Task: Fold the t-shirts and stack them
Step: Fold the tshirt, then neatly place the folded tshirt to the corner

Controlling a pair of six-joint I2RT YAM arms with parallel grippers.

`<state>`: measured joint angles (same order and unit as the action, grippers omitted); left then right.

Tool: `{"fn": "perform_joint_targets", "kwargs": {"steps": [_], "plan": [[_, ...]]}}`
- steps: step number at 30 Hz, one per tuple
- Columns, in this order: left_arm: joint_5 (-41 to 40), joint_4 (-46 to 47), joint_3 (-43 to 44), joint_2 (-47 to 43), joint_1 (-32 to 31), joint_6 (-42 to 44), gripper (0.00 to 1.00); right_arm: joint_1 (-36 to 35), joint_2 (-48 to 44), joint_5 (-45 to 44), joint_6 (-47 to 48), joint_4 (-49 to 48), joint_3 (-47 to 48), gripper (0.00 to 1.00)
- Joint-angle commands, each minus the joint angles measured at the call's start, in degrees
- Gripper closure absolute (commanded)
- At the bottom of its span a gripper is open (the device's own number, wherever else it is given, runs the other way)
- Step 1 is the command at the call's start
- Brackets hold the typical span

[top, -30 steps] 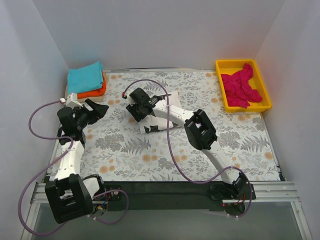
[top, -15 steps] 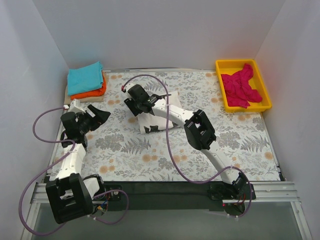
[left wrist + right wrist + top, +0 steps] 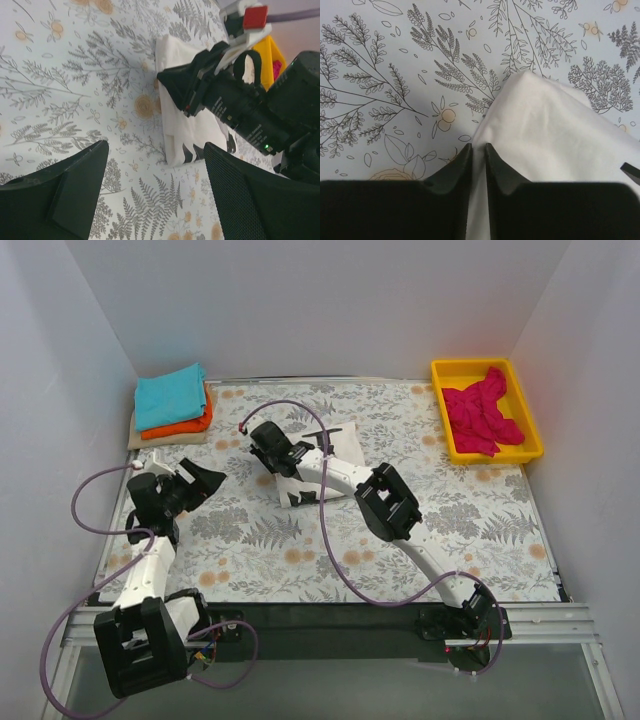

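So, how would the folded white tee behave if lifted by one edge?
Probably floppy: the white tee is soft folded cloth, so its layers would likely sag and unfold. Likely light: the edge at the right claw looks thin. It shouldn't roll or tip, lying flat.

The counter (image 3: 480, 530) is showing a grey fern print with orange blooms. The t-shirt (image 3: 555, 135) is showing white with black patches.

The white-and-black left arm (image 3: 150, 565) stood along the desk's left edge, and its black two-finger left gripper (image 3: 152, 150) was spread wide. The white-and-black right arm (image 3: 420, 550) reached from the near edge toward the far left. Its black right gripper (image 3: 478, 152) pointed down and looked almost closed, with only a thin slit between the fingers.
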<state>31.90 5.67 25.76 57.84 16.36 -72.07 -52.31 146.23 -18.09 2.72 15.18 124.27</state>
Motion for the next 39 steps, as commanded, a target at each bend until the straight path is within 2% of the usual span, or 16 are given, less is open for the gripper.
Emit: {"fn": "perform_joint_targets", "kwargs": {"steps": [1,4,9,12,13,17,21,25,32,37,39], "plan": [[-0.17,-1.01,-2.64,-2.03,-1.94,-2.28,0.29,0.02,1.16,-0.02,-0.08,-0.77,-1.75,0.81],[-0.79,1.34,-3.43,-0.2,-4.66,-2.81,0.28,0.37,0.46,0.59,-0.79,0.37,-1.92,0.99],[-2.8,9.08,-5.45,7.1,-11.42,-5.0,0.27,1.86,-4.2,6.12,-2.37,0.46,-1.75,0.99],[-3.6,19.53,-7.03,12.54,-15.56,-7.46,0.26,2.83,-7.27,10.96,-5.09,0.2,-2.27,0.99],[-4.21,23.64,-6.86,14.12,-18.79,-8.51,0.26,3.18,-7.71,12.97,-5.36,-0.06,-2.54,0.99],[-6.14,31.67,-5.02,24.21,-22.33,-9.49,0.24,3.97,-9.56,14.48,-7.72,-0.24,-3.15,0.99],[-7.98,39.76,-4.05,29.68,-24.88,-8.79,0.22,4.85,-10.18,16.15,-9.83,-0.24,-3.86,0.99],[-9.92,42.22,-1.51,33.99,-28.13,-8.08,0.21,5.29,-10.35,16.94,-10.63,-0.33,-3.59,0.99],[-14.93,42.31,2.62,40.49,-29.81,-8.96,0.21,6.26,-10.97,17.65,-12.48,-0.33,-3.42,0.99],[-14.5,41.89,8.41,46.73,-30.33,-11.84,0.3,6.87,-10.97,20.02,-13.71,-0.33,-2.89,0.99],[-11.61,43.62,10.01,50.78,-30.33,-12.12,0.39,6.96,-11.06,19.67,-13.71,-0.41,-2.72,0.99]]}}
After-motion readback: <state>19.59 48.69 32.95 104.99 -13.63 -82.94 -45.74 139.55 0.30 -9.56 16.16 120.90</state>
